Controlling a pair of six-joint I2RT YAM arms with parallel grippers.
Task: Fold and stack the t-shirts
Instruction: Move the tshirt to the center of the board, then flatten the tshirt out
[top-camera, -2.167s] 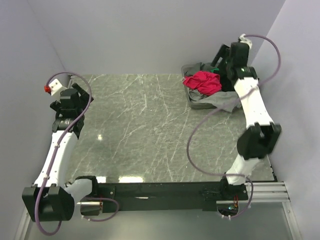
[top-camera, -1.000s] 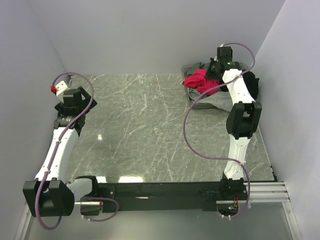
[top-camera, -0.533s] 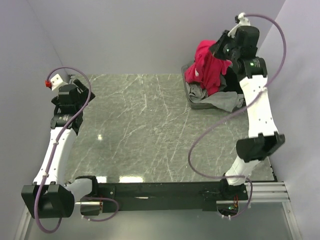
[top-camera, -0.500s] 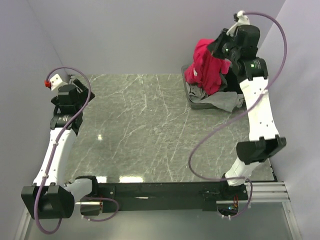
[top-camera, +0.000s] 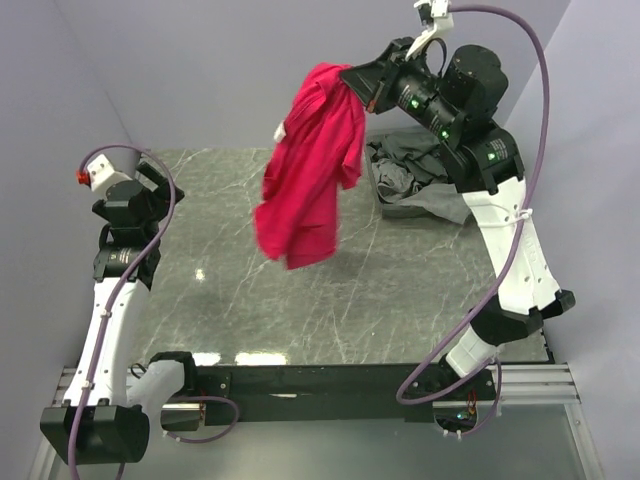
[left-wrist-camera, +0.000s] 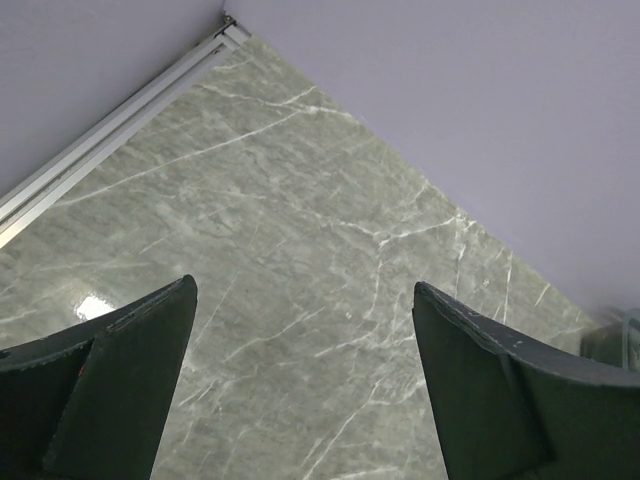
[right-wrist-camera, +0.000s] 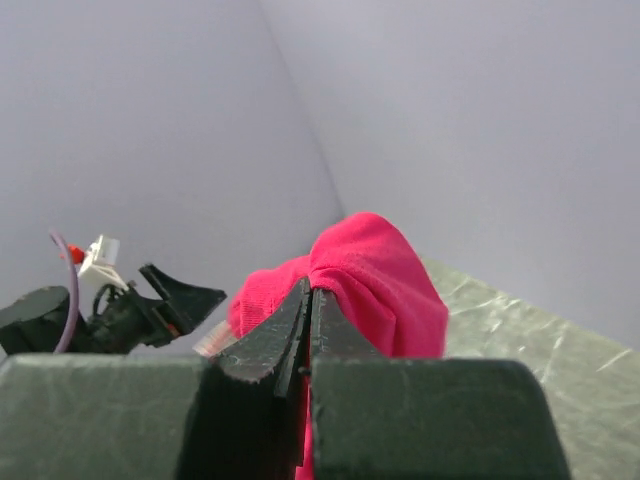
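**A:** Where is the bright pinkish-red cloth t-shirt (top-camera: 308, 170)?

**B:** It hangs in the air above the grey-green marbled stone counter (top-camera: 250, 310), with its lower end dangling over the middle. The right jaws are clenched on a fold at its top.

**A:** And the left jaws?

**B:** They are spread wide, grasping nothing, above the counter's left side.

**A:** And the other shirts?

**B:** Crumpled grey cloth t-shirts (top-camera: 405, 172) lie heaped in the grey plastic tub (top-camera: 390, 207) at the far right corner. Some of the cloth is draped over its rim.

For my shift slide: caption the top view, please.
Right gripper holds the red shirt high over the table, grey shirts heaped in the tub behind.
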